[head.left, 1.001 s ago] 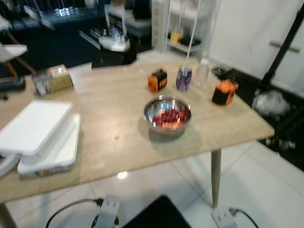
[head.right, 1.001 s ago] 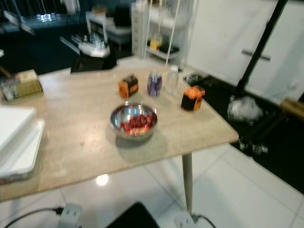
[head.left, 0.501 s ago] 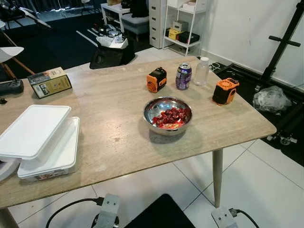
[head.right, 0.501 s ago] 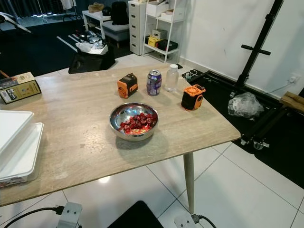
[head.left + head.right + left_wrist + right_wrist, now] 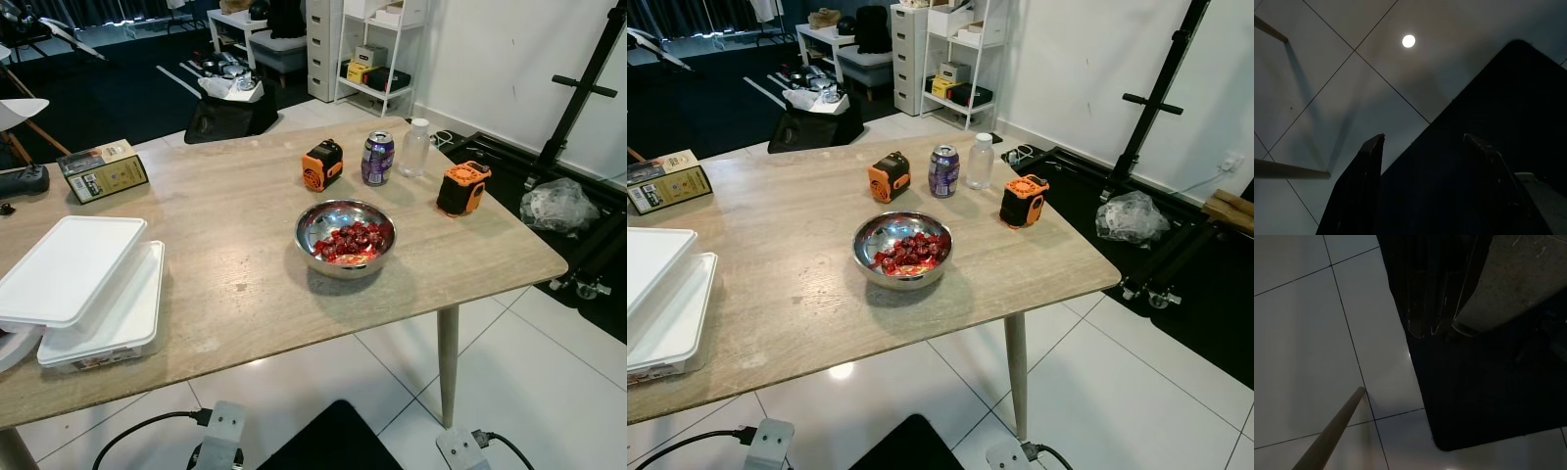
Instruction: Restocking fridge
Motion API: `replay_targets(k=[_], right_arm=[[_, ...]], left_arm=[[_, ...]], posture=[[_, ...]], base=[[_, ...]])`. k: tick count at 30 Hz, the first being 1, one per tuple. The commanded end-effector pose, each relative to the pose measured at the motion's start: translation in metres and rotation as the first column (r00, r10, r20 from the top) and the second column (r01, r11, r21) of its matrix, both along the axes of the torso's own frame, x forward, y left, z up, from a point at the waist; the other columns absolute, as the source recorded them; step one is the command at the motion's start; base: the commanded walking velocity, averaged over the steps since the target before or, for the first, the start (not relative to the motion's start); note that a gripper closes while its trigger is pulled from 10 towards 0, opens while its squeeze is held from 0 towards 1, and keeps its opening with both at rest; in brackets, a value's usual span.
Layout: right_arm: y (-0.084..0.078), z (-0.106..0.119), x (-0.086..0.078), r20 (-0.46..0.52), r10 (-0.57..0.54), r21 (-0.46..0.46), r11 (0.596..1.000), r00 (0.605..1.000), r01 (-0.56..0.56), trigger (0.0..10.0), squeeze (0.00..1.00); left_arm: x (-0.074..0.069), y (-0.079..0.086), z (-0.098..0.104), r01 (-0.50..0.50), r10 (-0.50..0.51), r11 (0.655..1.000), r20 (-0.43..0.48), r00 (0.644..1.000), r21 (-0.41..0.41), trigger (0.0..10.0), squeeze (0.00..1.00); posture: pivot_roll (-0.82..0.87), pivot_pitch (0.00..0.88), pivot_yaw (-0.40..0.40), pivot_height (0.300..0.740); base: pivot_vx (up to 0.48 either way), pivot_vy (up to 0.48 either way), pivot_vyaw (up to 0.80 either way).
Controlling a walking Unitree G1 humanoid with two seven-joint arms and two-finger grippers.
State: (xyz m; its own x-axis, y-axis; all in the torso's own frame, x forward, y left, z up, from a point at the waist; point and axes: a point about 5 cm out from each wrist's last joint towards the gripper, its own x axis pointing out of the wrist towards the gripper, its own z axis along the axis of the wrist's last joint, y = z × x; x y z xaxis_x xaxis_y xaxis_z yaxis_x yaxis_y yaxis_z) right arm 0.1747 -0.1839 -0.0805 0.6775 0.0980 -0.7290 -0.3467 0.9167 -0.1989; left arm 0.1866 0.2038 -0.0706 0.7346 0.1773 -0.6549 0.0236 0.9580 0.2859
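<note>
Head views: the blur of a second ago is gone, the framing barely shifts. A steel bowl of red fruit sits mid-table, a purple can at its one o'clock.

Left wrist: left gripper hangs wide apart over floor tiles.

Right wrist: right gripper, fingers narrow.

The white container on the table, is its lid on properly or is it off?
On properly. A second white container lies skewed on top of the lower one, whose own lid covers it, near side too.
</note>
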Motion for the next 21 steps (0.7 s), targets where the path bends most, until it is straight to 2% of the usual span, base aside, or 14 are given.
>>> replay_targets(k=[1,21], right_arm=[[-0.0014,-0.002,-0.004,-0.018,-0.001,-0.005,1.0,1.0,0.001,10.0,0.0],[-0.0028,-0.0017,-0.0037,-0.018,0.001,-0.007,1.0,1.0,-0.001,10.0,0.0]], left_arm=[[-0.0065,0.0012,-0.0041,-0.008,0.008,1.0,-0.035,0.999,0.001,10.0,0.0],[-0.0084,0.0047,-0.0048,-0.05,0.05,0.999,-0.04,0.998,-0.002,10.0,0.0]], posture=[[-0.04,0.06,-0.014,0.74],[-0.04,0.06,-0.018,0.74]], base=[[0.0,0.0,0.0],[0.0,0.015,0.0]])
